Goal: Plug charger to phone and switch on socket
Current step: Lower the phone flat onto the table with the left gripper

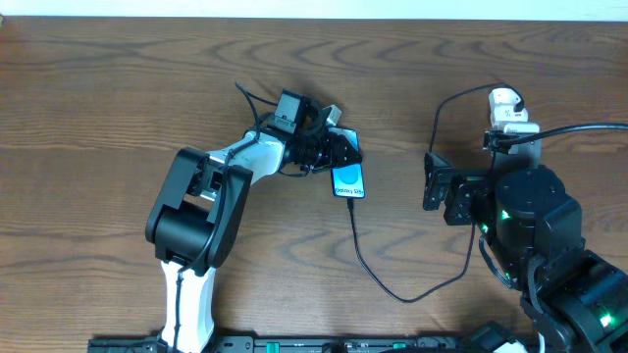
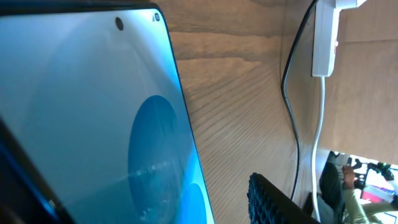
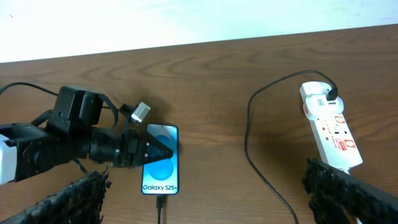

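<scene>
Two arms are working here. The phone (image 1: 348, 179) is lying flat on the worktop (image 1: 118, 88), screen up, and the charger (image 1: 392, 290) cable is appearing to meet its near end. The left pincer (image 1: 343, 147) is sitting over the phone's far end with its fingers apart, one finger (image 2: 267, 199) standing clear of the phone's edge. The right pincer (image 1: 430, 181) is gaping wide, holding nothing. The socket (image 3: 329, 124) is lying ahead-right of it, long axis running away from the robot. The right arm is far nearer, so the switch is probably falling to it.
</scene>
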`<control>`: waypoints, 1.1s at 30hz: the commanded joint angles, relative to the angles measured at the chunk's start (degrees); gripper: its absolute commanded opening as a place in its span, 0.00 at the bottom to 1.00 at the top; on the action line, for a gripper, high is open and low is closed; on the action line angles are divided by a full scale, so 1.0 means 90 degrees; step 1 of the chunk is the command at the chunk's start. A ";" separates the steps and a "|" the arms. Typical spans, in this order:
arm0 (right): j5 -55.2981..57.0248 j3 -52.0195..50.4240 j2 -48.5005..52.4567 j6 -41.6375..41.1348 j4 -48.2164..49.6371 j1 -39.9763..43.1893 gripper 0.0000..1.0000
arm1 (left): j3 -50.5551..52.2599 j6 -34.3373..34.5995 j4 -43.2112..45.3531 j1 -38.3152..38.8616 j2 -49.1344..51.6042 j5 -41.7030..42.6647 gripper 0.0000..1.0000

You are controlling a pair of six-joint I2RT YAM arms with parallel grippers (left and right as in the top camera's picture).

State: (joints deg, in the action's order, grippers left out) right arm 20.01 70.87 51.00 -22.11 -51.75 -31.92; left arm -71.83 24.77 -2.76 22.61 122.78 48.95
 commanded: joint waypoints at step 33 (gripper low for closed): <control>0.0095 0.0039 0.0335 -0.0066 -0.0036 0.0024 0.99 | 0.0121 -0.1083 -0.0823 -0.0029 0.0168 -0.2018 0.57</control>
State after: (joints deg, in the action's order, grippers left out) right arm 20.01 70.87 54.00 -22.11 -52.03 -31.92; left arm -72.95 16.21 -8.10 22.79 120.68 40.34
